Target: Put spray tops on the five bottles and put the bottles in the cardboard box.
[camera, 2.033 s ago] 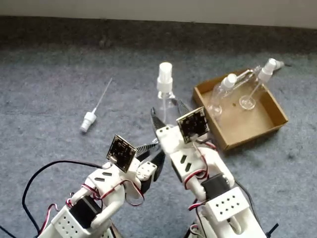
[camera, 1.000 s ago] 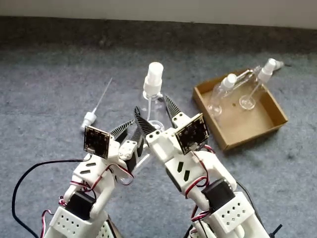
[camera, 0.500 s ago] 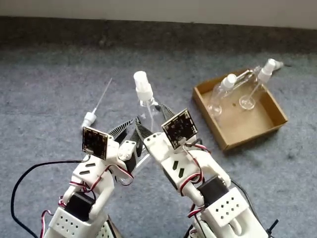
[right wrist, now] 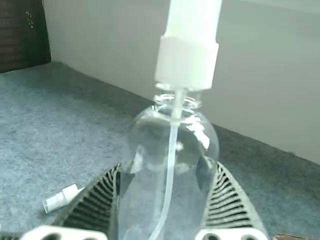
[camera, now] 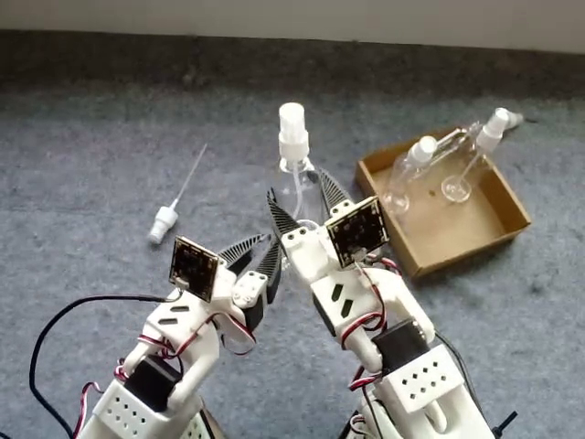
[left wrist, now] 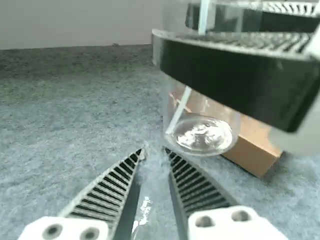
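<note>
Right wrist view has your right claw (right wrist: 167, 167) clamped across the bottle (right wrist: 167, 145) at its belly, with the top (right wrist: 187, 55) resting over the neck (not fully down, I'd say). The bottle has swung back upright from its lean toward the left claw (left wrist: 155, 152), which has backed off below the bottle's base, narrow and empty. But the left claw's part doesn't look done yet. Bringing the bottle back toward the left claw comes next; the box (camera: 475, 251), near the right claw's outer side, comes later.
</note>
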You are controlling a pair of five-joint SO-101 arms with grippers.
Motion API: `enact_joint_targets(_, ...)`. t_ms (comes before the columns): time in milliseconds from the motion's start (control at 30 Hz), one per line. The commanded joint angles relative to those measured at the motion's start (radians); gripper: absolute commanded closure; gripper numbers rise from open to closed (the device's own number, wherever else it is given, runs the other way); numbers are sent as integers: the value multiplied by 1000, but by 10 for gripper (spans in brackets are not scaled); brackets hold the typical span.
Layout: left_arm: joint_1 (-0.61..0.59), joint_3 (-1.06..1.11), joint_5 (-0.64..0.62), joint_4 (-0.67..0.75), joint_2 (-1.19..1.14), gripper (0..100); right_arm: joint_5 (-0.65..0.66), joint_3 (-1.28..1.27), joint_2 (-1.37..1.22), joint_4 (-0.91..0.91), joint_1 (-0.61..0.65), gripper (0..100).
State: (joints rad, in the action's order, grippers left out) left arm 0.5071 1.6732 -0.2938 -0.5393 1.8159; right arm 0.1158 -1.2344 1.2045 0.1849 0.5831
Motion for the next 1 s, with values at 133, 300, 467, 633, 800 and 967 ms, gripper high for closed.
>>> enact_joint_targets(133,176,-19,6,-21,12,994,-9,27,12,-38,36,926)
enact_joint_targets(300,248,-19,5,28,12,994,-8,25,12,-38,142,926)
enact_joint_targets(467,193,-21,3,63,12,994,-6,21,13,-38,194,926)
enact_joint_targets(633,59,-21,3,63,12,994,-5,21,13,-33,194,927)
enact_joint_targets(800,-41,-19,3,63,12,994,-5,16,13,-30,194,928)
enact_joint_targets(967,-59,-8,3,63,12,994,-5,16,13,-30,191,928)
